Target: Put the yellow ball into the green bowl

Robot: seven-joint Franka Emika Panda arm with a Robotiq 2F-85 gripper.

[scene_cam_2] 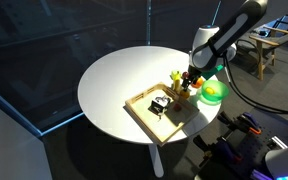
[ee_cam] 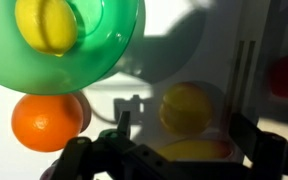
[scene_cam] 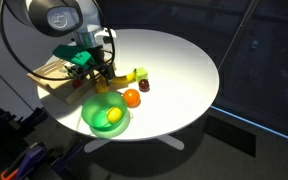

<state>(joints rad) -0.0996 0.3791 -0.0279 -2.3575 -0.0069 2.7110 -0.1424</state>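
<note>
Hovering gripper [ee_cam: 184, 128], jaws apart, lines up over yellow ball [ee_cam: 189, 105] for pinch; green bowl [ee_cam: 109, 40] near, ten o'clock.

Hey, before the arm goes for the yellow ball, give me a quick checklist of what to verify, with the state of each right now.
1. Is the gripper open and empty? Ok, its jaws stand wide apart.
2. Is the yellow ball lined up between the fingers in the wrist view? Ok.
3. Is the height above the ball right? Cannot tell.
4. Does the green bowl have room? Ok, though a paler yellow fruit lies in it.
5. Is the orange ball clear of the carry path? Cannot tell; it sits right beside the bowl's rim.
</note>
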